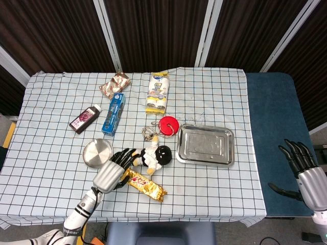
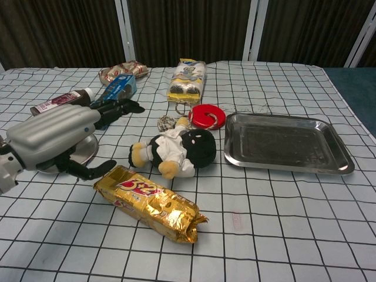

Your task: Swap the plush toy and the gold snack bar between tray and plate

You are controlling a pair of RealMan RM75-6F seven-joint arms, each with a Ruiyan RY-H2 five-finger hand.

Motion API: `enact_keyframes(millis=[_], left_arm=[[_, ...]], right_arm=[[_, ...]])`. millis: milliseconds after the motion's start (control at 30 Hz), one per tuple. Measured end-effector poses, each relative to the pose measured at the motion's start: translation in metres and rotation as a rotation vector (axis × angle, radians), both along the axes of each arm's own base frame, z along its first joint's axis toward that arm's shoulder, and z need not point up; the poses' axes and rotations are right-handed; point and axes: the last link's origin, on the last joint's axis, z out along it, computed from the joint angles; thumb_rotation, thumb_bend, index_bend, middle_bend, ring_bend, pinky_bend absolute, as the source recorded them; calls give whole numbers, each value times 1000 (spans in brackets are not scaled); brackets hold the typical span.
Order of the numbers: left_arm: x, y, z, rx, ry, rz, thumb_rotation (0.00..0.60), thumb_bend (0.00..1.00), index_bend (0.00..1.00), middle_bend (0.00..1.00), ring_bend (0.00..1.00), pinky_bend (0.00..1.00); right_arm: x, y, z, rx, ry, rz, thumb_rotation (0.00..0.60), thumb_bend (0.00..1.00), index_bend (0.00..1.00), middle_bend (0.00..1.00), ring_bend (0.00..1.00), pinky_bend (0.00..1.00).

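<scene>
The gold snack bar (image 1: 146,186) (image 2: 150,202) lies loose on the checked cloth, angled toward the front right. The plush toy (image 1: 152,155) (image 2: 177,150), black-headed with a white body, lies on its back on the cloth between the round plate (image 1: 95,154) (image 2: 87,152) and the steel tray (image 1: 205,145) (image 2: 288,143). Both tray and plate hold nothing. My left hand (image 1: 111,170) (image 2: 56,136) hovers over the plate's edge, fingers spread, holding nothing, just left of the bar. My right hand (image 1: 305,169) hangs open over the table at the far right.
A red ring (image 1: 169,125) (image 2: 207,115) and a small keychain (image 1: 148,132) lie behind the plush. A blue box (image 1: 113,113), a dark bottle (image 1: 85,118), a brown snack bag (image 1: 114,84) and a yellow-white packet (image 1: 158,92) sit further back.
</scene>
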Motion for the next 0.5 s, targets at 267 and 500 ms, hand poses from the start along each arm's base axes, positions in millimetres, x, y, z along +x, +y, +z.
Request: enact_keyframes(millis=[267, 500], left_arm=[[19, 24, -4, 3, 36, -30, 600, 436, 0, 0, 0, 200], [41, 30, -24, -30, 44, -35, 600, 427, 0, 0, 0, 195]], right_arm=[[1, 2, -4, 21, 10, 8, 600, 138, 54, 0, 0, 1], [2, 4, -4, 27, 1, 17, 600, 138, 55, 0, 0, 1]])
